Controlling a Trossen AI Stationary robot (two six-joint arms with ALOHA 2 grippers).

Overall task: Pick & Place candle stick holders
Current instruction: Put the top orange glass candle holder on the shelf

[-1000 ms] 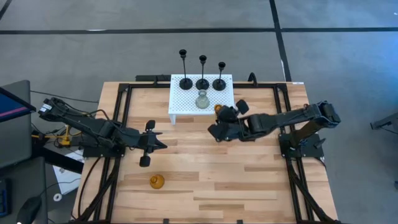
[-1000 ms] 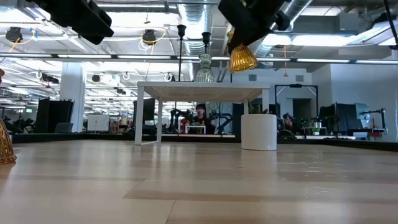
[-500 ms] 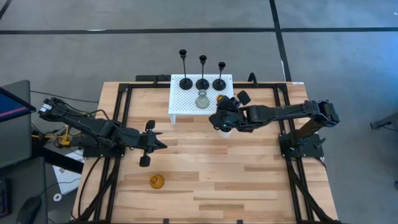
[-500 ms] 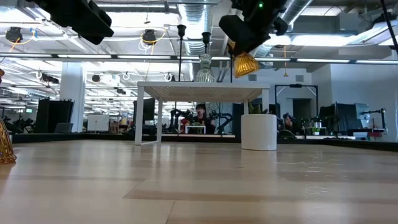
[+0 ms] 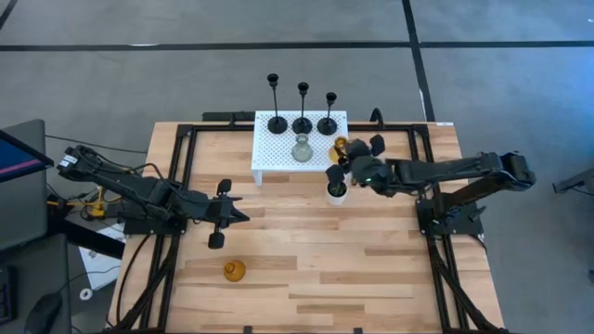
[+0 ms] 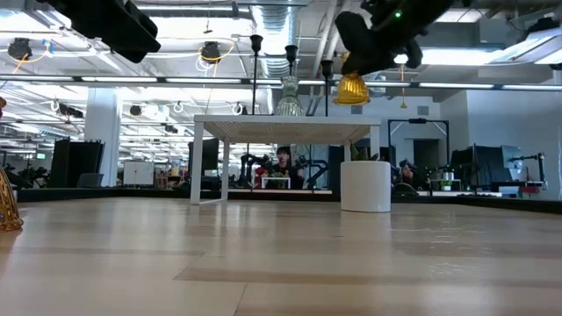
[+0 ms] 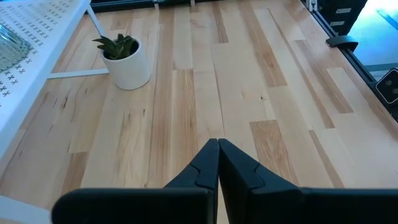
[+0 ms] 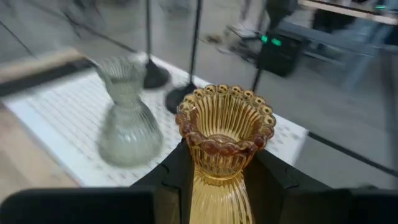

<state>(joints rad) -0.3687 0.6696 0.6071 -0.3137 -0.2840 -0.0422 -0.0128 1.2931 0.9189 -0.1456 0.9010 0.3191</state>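
Note:
My right gripper (image 5: 343, 154) is shut on an amber glass candle stick holder (image 8: 225, 124), above the right end of the white perforated shelf (image 5: 278, 148). On that shelf stand three black thin-stemmed holders (image 5: 303, 122) in a row at the back. A pale glass holder (image 5: 301, 150) stands in front of them. A second amber holder (image 5: 234, 271) rests on its base on the table, near the front left. My left gripper (image 5: 232, 206) hovers shut over the table's left half, touching nothing. My right gripper pinches the amber holder's narrow neck (image 8: 217, 177), just below the flared rim, between its two fingers (image 8: 177, 174). The fingers come nearly level from the table's right side. The holder (image 6: 351, 88) is upright, bulb down, clear of the shelf top.
A small white pot with a green plant (image 5: 337, 192) stands on the table just in front of the shelf's right end, below my right arm. Open wood lies across the table's middle and right front (image 5: 371, 269).
My right gripper has carried the amber holder toward the table's far edge and to the right, from above the pot to above the shelf's right end. Its wrist has rolled, and the holder now stands straighter than before.

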